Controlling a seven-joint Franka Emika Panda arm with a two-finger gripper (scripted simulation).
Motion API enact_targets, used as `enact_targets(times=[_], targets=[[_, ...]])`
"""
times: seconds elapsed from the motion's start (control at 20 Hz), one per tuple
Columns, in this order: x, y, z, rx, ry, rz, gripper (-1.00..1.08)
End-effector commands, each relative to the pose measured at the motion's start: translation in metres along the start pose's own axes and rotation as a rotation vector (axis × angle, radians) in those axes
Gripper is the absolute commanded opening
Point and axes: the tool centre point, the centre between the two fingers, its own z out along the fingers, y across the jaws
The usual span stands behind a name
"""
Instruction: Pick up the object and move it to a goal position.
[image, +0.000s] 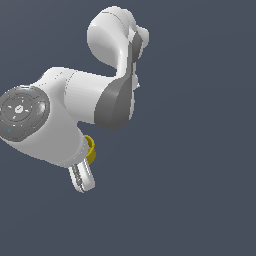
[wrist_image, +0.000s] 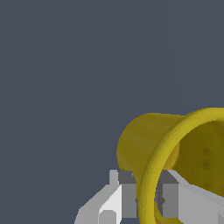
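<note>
arm (image: 75, 100): glossy white rounded shells, dark grey joint cap (image: 116, 107) mid-link, grey round disc (image: 21, 111) on the wrist end with small button-like marks. pincer (wrist_image: 148, 205): pale grey blocky fingers (wrist_image: 122, 199), darker grey pads

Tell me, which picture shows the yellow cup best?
The wrist view. There the yellow cup looks big, showing its thick rim and hollow inside, with the gripper closed on its rim. The exterior view shows only a yellow sliver behind the arm.
</note>
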Motion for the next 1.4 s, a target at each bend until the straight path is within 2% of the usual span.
enact_targets(times=[0.0,1.35], targets=[[0.0026,0.0019,-0.0042,0.002,0.002,-0.001,-1.0],[0.0052,0.0042,-0.0063,0.002,0.001,-0.001,-1.0]])
